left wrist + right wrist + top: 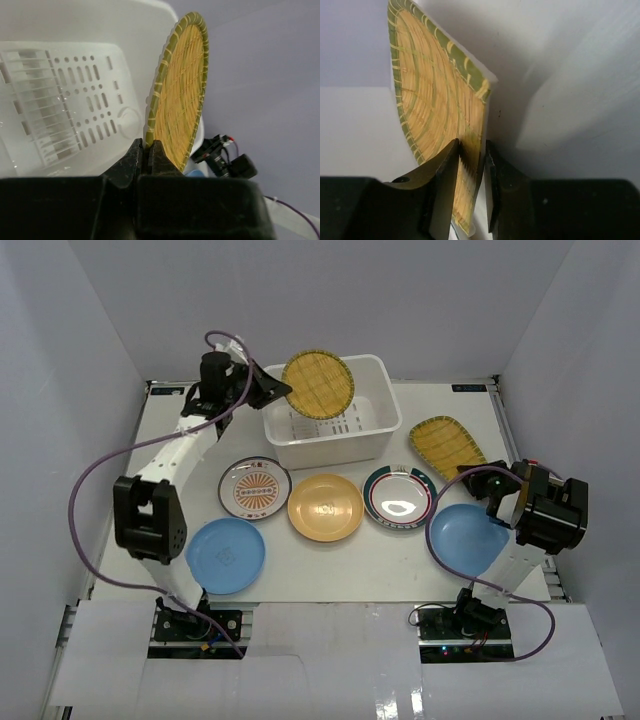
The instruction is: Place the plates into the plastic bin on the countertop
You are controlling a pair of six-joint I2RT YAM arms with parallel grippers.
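Observation:
My left gripper (281, 393) is shut on the rim of a round yellow woven plate (318, 383) and holds it on edge over the white plastic bin (330, 447). The left wrist view shows the gripper (147, 148), the plate (182, 95) and the bin's slotted base (75, 100). My right gripper (472, 476) is closing on the near edge of the squarish yellow woven plate (445, 444) at the right of the countertop (180, 455). In the right wrist view the gripper (472, 155) has this plate (430, 90) between its jaws, tilted off the surface.
On the countertop in front of the bin lie a sunburst plate (254, 488), a yellow-orange plate (325, 507), a green-rimmed plate (397, 496), and two blue plates, one left (225, 555) and one by the right arm (465, 537). White walls stand on three sides.

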